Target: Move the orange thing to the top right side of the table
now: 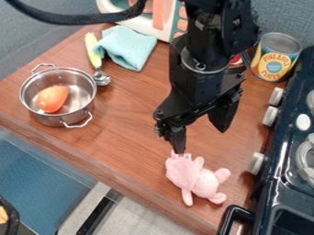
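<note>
Hanging with black two-finger gripper [200,140] spread wide, beside pink plush toy [183,173].
Seemingly pre-grasp — next, cross to the shiny two-handled metal pot [79,90], then lower onto the smooth, rounded orange object [52,98] lying inside.

The orange thing [53,98], smooth and oblong, is contained in the pot [56,120] at left, laid toward its left side.

The top edge is cutting off the arm [205,50] and toy microwave [160,16], the right edge is cropping the stove [277,137], and the arm is partly hiding something red [236,59].
</note>
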Controlling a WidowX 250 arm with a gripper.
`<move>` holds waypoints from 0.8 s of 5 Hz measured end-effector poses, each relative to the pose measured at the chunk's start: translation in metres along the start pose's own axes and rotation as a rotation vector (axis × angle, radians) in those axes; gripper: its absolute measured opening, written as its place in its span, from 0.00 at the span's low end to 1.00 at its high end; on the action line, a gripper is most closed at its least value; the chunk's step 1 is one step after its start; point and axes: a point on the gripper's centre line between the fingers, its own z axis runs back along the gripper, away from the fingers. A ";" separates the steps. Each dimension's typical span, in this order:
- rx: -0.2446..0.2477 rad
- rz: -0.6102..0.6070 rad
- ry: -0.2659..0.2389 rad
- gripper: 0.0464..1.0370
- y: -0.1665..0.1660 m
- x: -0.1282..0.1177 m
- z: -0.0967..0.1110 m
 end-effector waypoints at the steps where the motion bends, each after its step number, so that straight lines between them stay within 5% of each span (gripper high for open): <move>1: 0.024 -0.004 0.005 0.96 0.004 -0.001 -0.005; 3: 0.056 0.069 -0.038 0.96 0.027 0.045 0.012; 4: 0.123 0.078 -0.092 0.96 0.055 0.082 0.027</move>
